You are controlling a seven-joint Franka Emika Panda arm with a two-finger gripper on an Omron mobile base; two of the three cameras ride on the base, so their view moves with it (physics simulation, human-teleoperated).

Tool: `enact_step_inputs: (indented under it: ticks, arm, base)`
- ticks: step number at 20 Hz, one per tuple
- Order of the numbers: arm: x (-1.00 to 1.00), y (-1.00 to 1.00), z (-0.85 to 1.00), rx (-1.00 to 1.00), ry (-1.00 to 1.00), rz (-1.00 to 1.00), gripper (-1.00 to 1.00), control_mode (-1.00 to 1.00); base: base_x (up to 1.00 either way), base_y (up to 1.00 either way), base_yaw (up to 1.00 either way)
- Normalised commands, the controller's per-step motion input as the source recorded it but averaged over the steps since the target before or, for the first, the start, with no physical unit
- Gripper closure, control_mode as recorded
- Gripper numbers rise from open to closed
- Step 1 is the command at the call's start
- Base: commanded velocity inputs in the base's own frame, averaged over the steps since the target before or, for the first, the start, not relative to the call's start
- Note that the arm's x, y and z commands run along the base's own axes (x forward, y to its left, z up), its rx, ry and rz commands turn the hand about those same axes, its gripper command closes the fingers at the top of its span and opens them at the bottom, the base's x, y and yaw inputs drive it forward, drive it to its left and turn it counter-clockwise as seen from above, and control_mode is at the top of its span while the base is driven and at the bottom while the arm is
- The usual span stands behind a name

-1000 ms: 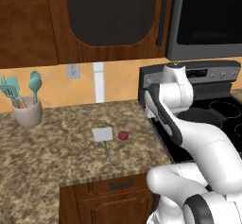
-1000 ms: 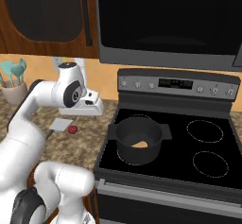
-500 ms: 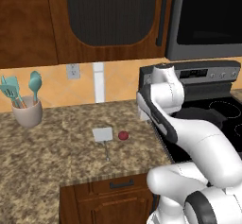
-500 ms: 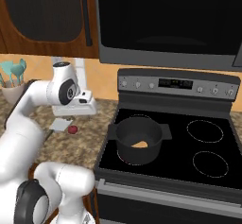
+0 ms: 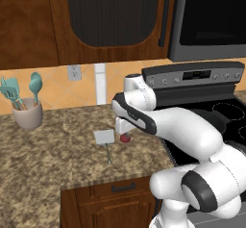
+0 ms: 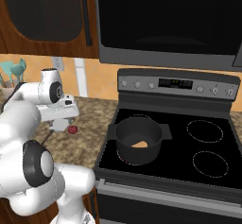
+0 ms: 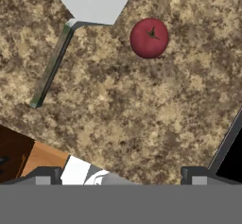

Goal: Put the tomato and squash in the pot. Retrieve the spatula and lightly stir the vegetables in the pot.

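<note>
On the speckled granite counter (image 7: 142, 105), the open, empty two-finger gripper (image 7: 118, 173) hung above the small round red tomato (image 7: 149, 38), which might roll away if a finger nudged it off-centre.

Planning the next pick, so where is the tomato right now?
The tomato lies on the granite counter just right of the spatula blade in the left base view, left of the stove, with the gripper above it.

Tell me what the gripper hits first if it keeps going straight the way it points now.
Probably bare granite counter. The gripper points down at it, open; the tomato and the spatula lie off that line, though depth is unclear.
</note>
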Motion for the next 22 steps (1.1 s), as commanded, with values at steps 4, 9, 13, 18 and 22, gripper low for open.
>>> enact_step_inputs:
  ticks: [4, 9, 13, 18, 22]
  arm:
    - [0.48, 0.34, -0.49, -0.01, 0.12, 0.04, -1.00, -1.00]
    - [0.50, 0.00, -0.50, 0.00, 0.00, 0.00, -1.00, -1.00]
    - [0.50, -0.08, -0.50, 0.00, 0.00, -0.03, -1.00, -1.00]
    - [0.28, -0.01, -0.28, 0.05, 0.00, 0.00, -1.00, -1.00]
    - [0.13, 0.00, -0.23, 0.04, 0.00, 0.00, -1.00, -1.00]
  base:
    - [0.00, 0.00, 0.00]
    - [0.00, 0.00, 0.00]
    - [0.00, 0.00, 0.00]
    - [0.00, 0.00, 0.00]
    - [0.00, 0.00, 0.00]
